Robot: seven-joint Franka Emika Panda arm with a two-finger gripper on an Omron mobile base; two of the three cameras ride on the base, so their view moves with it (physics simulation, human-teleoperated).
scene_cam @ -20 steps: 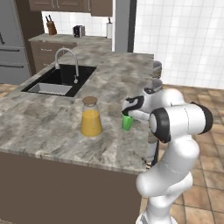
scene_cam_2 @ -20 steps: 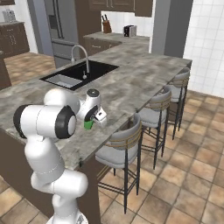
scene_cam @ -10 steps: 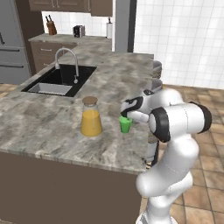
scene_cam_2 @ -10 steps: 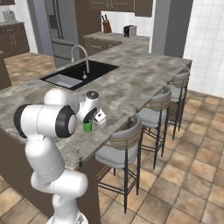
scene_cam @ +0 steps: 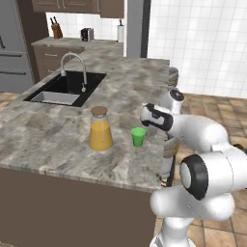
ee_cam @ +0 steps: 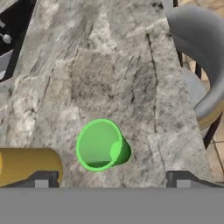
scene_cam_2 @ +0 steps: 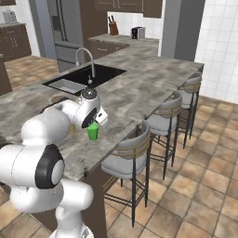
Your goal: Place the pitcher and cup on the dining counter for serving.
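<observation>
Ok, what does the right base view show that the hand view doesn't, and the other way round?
Only the right base view shows the faucet, the knife block on the back counter and the whole row of stools. Only the hand view looks straight down into the cup, showing it empty, with the open gripper fingertips apart on either side and clear of it. Both show the green cup standing on the dining counter near its stool-side edge, beside the pitcher.

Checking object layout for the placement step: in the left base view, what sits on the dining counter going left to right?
Sink → pitcher → cup → gripper, open just above and right of the cup.
</observation>
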